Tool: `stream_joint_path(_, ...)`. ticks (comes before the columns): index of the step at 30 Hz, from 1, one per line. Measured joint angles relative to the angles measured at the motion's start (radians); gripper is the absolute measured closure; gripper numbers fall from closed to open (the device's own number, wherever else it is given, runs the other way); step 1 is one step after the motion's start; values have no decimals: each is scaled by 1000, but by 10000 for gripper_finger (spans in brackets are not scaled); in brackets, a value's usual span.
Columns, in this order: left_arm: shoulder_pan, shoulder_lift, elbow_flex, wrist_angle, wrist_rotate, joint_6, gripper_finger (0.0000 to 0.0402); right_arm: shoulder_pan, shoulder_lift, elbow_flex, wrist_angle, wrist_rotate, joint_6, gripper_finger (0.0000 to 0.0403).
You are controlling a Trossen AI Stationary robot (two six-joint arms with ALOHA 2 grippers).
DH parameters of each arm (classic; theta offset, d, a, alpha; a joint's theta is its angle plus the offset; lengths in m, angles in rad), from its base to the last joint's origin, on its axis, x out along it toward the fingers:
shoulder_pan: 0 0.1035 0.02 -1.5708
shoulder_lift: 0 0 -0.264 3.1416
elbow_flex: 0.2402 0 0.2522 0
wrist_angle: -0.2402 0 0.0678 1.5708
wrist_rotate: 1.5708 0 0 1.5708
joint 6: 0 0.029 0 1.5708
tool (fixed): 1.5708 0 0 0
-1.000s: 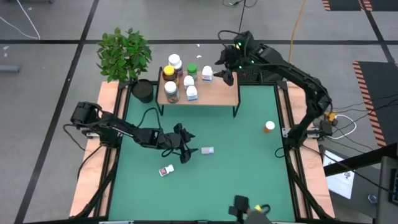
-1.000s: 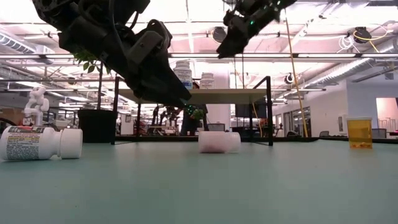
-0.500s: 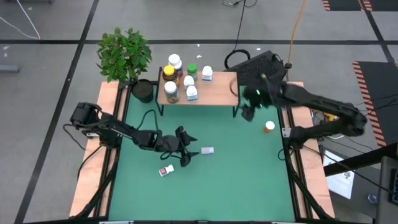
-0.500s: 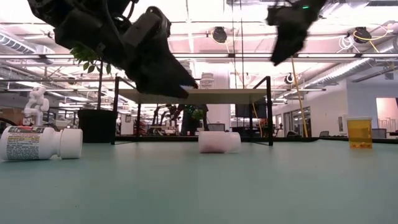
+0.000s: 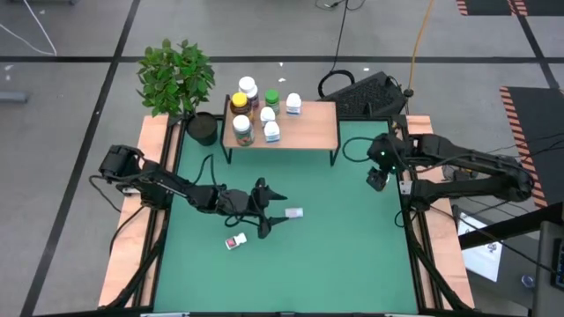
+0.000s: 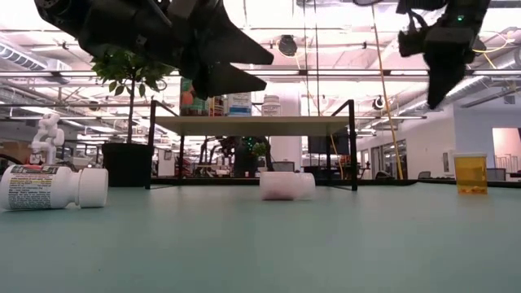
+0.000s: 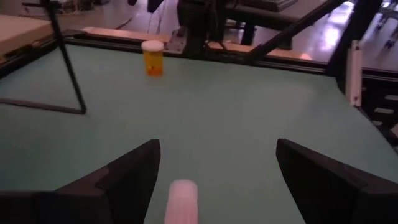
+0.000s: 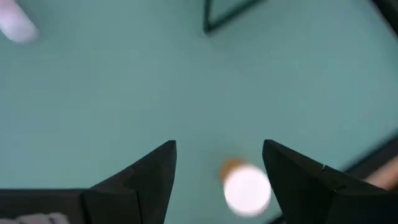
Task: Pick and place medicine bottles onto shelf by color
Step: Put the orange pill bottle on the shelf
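Shelf (image 5: 304, 130) at the green table's (image 5: 335, 246) far edge carries seven bottles (image 5: 244, 130), while the open, empty left hand (image 5: 271, 214) hovers by a lying white bottle (image 5: 294, 213) and the open, empty right hand (image 5: 377, 180) hangs over the orange bottle (image 8: 245, 186).

The table (image 5: 352, 246) had a matt green surface; the shelf (image 5: 308, 130) showed light wood on thin black metal legs.
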Motion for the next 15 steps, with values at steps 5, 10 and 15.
stream_joint_path(5,0,0,0,0,14,1,78,0,11,-24,-77,21,84,170)
stream_joint_path(10,0,0,0,-27,14,-3,78,0,11,-137,-60,15,116,170)
stream_joint_path(15,-4,0,0,-85,15,-27,78,0,17,-219,-36,13,134,170)
